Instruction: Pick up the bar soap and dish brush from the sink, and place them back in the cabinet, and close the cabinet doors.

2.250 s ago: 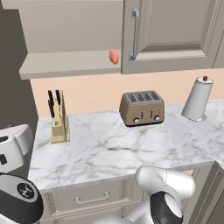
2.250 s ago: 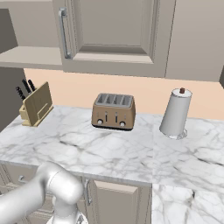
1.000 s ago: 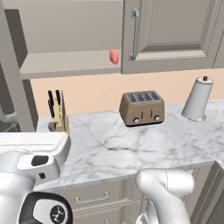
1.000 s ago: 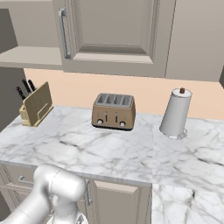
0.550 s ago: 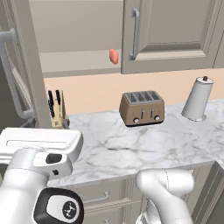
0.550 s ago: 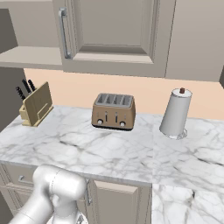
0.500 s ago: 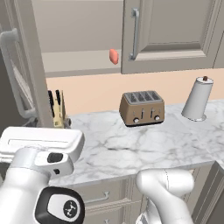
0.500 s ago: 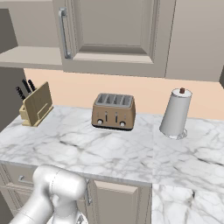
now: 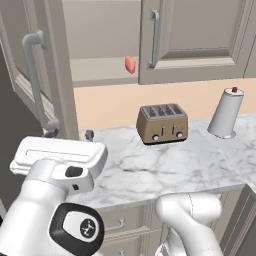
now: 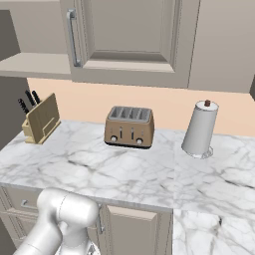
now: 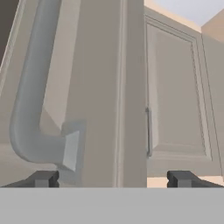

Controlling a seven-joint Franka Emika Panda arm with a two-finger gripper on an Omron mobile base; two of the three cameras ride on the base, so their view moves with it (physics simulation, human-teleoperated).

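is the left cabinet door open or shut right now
Open. In the left base view the left cabinet door swings out toward the camera, leaving the shelf and the bar soap exposed, while the right door sits flush.

Your claw (image 11: 112,179), jaws spread wide, sits right against the open left cabinet door (image 9: 47,75), whose edge and bar handle (image 11: 33,87) block the way straight ahead. To its right the cabinet shelf (image 9: 100,70) lies open, with only the bar soap (image 9: 130,64) on it beside the shut right door (image 9: 200,40). On the bench (image 10: 149,174), a toaster (image 9: 162,123), paper towel roll (image 9: 225,113) and knife block (image 10: 41,119) line the back wall, leaving the front free.
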